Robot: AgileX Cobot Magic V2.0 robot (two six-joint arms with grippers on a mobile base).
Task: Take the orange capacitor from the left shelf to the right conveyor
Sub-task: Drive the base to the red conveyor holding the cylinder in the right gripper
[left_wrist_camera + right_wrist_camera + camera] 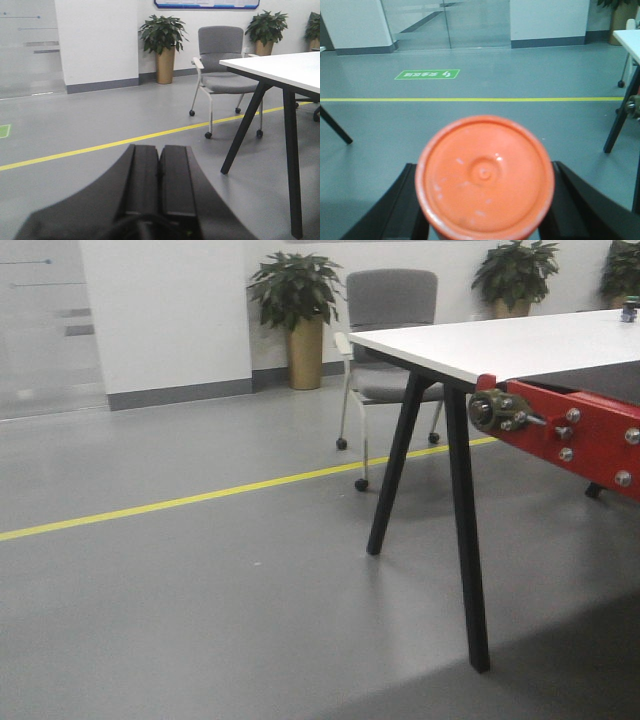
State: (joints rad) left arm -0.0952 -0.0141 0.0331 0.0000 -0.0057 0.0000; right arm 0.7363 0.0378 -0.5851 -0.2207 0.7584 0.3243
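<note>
**Presently: orange capacitor (485, 175) carried in the right gripper (487, 202), not yet on the belt**

1. Orange capacitor. Location: clamped in the right gripper, off any surface, with floor beyond it. Its flat orange end cap faces the right wrist camera squarely, so the long axis runs roughly along that camera's line of sight. The side wall and its printing are hidden.
2. Right gripper. Dark fingers (400, 205) sit narrow against both sides of the round body, holding it.
3. Left gripper (160, 180). Fingers pressed together with nothing between them, idle above the floor.
4. Right conveyor (575, 425). The red bolted side frame starts just beside the near corner of the white-topped table (480, 345). A dark strip of belt (600, 378) lies behind it, along the table's near edge.
5. Left shelf. Not in any view.
6. Background: yellow floor line (200, 497), green floor sign (426, 74), grey chair (392, 300) past the table's far edge, potted plants (297, 290) at the wall.

Hazards, as judged:
- The grip bears on a smooth curved wall, so a jolt could let the cylinder slide or twist out.
- An approach that is too low would knock the cylinder against the red frame or the table's near corner.
- If released off upright, it would tip and roll across the belt toward an edge.
</note>
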